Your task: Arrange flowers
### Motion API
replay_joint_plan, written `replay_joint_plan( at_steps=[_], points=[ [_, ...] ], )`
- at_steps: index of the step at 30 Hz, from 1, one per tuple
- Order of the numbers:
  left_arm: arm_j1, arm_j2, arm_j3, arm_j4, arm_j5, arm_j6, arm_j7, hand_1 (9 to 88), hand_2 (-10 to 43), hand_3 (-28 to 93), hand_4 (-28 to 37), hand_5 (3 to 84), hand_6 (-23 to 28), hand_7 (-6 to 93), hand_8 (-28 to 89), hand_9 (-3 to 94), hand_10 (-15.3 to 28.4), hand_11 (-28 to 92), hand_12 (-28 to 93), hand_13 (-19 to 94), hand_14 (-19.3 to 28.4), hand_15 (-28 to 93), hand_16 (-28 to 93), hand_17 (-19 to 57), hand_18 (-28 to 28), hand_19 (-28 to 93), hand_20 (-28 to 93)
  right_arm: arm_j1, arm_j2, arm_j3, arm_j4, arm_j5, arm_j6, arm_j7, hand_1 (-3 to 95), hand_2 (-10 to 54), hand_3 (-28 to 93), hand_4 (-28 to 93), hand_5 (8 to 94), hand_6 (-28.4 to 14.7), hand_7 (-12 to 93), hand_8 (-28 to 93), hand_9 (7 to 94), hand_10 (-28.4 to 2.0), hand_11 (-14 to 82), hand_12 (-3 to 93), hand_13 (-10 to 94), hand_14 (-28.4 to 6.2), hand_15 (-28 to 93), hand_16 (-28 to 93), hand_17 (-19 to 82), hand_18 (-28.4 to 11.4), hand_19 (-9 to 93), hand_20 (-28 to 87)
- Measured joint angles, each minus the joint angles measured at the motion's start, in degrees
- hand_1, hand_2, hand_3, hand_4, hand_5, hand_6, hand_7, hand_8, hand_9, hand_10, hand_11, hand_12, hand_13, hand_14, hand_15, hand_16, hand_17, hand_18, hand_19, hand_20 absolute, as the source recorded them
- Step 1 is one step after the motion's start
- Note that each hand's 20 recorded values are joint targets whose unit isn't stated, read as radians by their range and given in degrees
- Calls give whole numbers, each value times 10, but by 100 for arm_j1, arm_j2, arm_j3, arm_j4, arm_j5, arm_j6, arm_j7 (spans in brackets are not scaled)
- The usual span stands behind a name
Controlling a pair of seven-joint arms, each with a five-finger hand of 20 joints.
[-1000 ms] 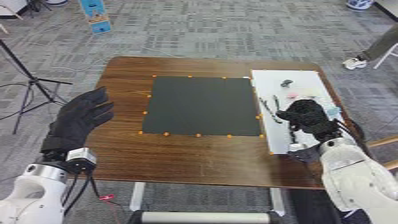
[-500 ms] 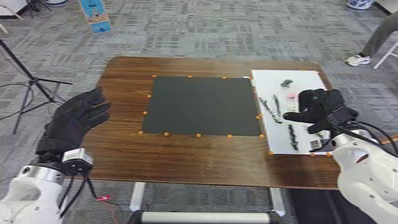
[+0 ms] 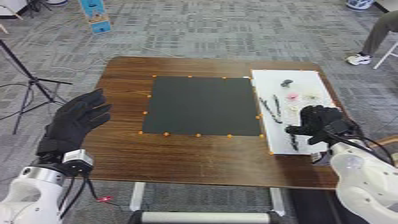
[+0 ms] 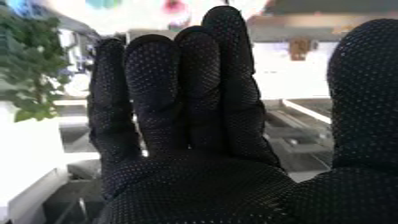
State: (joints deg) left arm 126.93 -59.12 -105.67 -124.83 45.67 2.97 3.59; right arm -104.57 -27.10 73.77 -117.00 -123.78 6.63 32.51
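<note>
One dark stem (image 3: 294,143) runs near-to-far, just near-left of my right hand (image 3: 322,119), fingers curled, thumb wide.

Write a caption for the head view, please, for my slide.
Right hand over the white board with small flowers, left hand beside the dark mat.
</note>
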Motion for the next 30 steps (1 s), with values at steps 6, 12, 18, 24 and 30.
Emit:
replay_joint_plan(
  at_steps=[6,12,18,24,30],
  points=[
    [16,0,1,0,-4,0,0,308,-93,697,-254,333,33,258,-123,272,107,275,161,251,123,359,-6,-66,201,487,97,69,-132,-200,62,16,-131,104,255,-95,696,-283,576,-21,651,-185,605,-130,573,423,557,-131,735,332,221,-201,697,328],
    [30,0,22,0,-169,0,23,306,-93,700,-254,336,34,257,-122,277,108,275,161,253,125,362,-7,-67,202,489,99,199,-146,-486,197,21,-56,41,252,-95,710,-283,575,-19,653,-186,608,-129,576,422,558,-128,736,331,222,-200,698,327],
    [66,-1,19,0,-209,-1,30,305,-93,700,-254,337,34,255,-121,279,108,274,161,254,125,363,-8,-67,202,490,99,312,-103,-654,336,11,-37,48,238,-95,732,-283,578,-18,655,-187,609,-130,577,422,562,-128,740,330,222,-200,698,325],
    [196,-16,-28,-36,-207,-1,25,304,-93,701,-255,337,34,255,-121,280,109,273,161,254,125,364,-8,-67,202,489,100,337,-54,-677,401,-77,-36,102,230,-95,745,-283,577,-18,657,-186,609,-131,578,425,561,-128,740,333,222,-200,699,325],
    [223,-58,-29,-41,-200,-5,18,304,-91,700,-256,339,34,255,-120,280,109,273,162,255,125,364,-9,-67,203,490,100,334,-26,-691,469,-90,-37,120,234,-95,741,-283,577,-18,655,-187,608,-130,577,425,560,-128,740,333,221,-200,699,325]
  ],
)
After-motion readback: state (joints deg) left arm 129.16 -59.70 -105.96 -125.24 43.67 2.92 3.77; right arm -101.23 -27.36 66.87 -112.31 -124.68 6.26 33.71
